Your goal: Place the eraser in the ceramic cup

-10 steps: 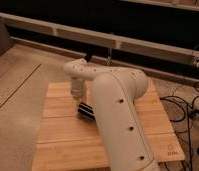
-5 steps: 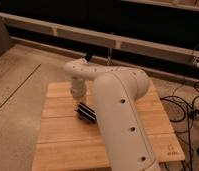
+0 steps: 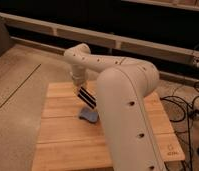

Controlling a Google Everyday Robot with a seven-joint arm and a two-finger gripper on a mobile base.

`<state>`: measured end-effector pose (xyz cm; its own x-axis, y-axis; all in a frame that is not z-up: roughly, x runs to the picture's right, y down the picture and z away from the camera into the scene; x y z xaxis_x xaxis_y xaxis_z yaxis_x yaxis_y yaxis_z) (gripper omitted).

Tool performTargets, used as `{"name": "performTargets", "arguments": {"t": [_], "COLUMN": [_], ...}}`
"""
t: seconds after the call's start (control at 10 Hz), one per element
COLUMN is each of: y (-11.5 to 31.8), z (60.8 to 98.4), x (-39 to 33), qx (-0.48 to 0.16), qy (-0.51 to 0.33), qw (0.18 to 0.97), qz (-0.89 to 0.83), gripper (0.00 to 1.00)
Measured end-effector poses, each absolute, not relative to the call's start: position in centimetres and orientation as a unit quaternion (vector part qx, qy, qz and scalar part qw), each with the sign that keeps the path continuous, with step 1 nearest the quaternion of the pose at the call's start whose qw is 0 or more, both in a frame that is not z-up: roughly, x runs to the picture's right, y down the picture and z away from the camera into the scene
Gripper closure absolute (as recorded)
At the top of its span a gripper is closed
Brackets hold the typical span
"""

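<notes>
My gripper (image 3: pixel 81 89) hangs from the white arm over the back left part of the wooden table (image 3: pixel 58 137). It is shut and empty, its black fingers with thin pale stripes held tilted a little above the table. The gripper hangs just above the blue sponge-like pad (image 3: pixel 89 116). The ceramic cup is not in view; the big white arm (image 3: pixel 128 115) hides the right half of the table.
The table stands on a speckled floor (image 3: pixel 15 90), with a dark wall and a pale rail (image 3: pixel 38 27) behind. Black cables (image 3: pixel 189 107) lie on the floor to the right of the table.
The gripper has risen from the table, and the blue pad beneath it has come into view.
</notes>
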<state>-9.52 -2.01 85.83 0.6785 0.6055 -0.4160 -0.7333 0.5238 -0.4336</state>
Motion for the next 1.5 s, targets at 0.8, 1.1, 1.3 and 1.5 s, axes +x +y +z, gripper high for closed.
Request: {"name": "performTargets", "arguments": {"t": [0.8, 1.1, 1.3, 1.5], "y": [-11.2, -13.4, -19.6, -24.3], "z": [83.1, 83.4, 82.3, 80.9], "x": [-5.7, -5.3, -3.7, -2.6], "qx": [-0.196, -0.169, -0.095, -0.039], "qy": [0.078, 0.062, 0.02, -0.034], "qw": [0.869, 0.878, 0.893, 0.896], "qz": [0.448, 0.443, 0.44, 0.44], "gripper": [1.0, 1.0, 1.0, 1.0]}}
